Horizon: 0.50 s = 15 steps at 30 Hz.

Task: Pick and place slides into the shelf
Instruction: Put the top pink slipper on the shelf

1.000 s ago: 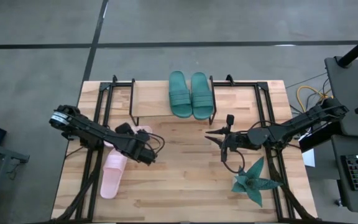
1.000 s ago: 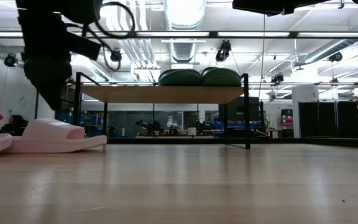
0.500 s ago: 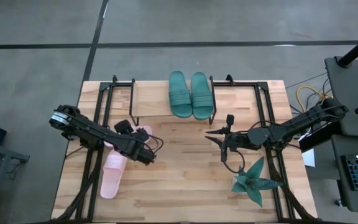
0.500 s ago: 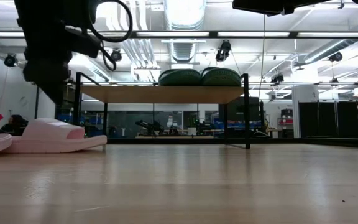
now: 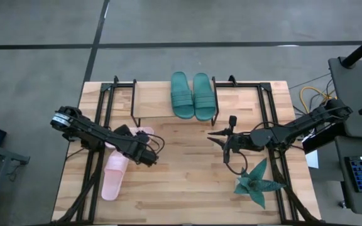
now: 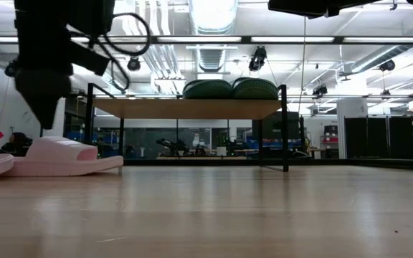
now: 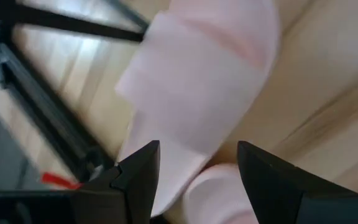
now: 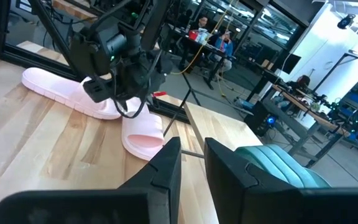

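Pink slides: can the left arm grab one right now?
Probably yes. The left gripper hangs open right over the pink slides, which lie bare on the table, with nothing between fingers and strap.

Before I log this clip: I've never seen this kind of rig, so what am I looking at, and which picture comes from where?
Two dark robot arms work at a wooden table. One picture looks straight down, one looks level across the tabletop, and one camera sits on each wrist.

On the table stands a low shelf with the green slides already on top. The two pink slides lie on the table at the left, and a spiky teal plant sits at the right.

The left gripper hovers over the pink slides with its fingers open, holding nothing. The right gripper waits near mid-table, also empty, its fingers nearly together.
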### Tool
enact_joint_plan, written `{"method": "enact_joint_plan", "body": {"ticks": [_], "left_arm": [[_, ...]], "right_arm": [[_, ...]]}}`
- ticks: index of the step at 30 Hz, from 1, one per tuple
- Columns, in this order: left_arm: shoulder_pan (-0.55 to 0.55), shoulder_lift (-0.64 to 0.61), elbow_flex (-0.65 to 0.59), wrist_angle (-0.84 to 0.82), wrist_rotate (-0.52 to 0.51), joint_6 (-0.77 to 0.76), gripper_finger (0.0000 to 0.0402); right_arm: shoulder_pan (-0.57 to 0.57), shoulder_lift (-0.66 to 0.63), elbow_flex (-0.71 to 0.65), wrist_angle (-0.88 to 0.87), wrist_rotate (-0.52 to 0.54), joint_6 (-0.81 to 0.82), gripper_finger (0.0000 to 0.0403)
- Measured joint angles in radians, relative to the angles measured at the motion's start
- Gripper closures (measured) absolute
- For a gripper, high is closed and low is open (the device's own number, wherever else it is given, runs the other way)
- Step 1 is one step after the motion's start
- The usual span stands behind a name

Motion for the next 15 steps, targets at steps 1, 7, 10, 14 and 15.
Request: {"method": "enact_joint_plan", "body": {"ticks": [1,7,10,14,15], "left_arm": [[0.0,-0.005,-0.006,-0.016,-0.004,0.003,0.0203],[0.001,-0.136,-0.055,-0.017,-0.012,-0.009,0.0203],[0.001,-0.245,-0.079,-0.003,-0.041,-0.081,0.0203],[0.002,-0.412,-0.167,0.182,-0.086,-0.116,0.0203],[0.002,-0.453,-0.198,0.241,-0.082,-0.109,0.0203]], "right_arm": [[0.0,0.0,0.0,0.0,0.0,0.0,0.034],[0.0,0.0,0.0,0.0,0.0,0.0,0.0339],[0.0,0.0,0.0,0.001,0.0,-0.001,0.0337],[0.0,0.0,0.0,0.001,0.0,-0.003,0.0337],[0.0,0.0,0.0,0.001,0.0,-0.004,0.0337]]}}
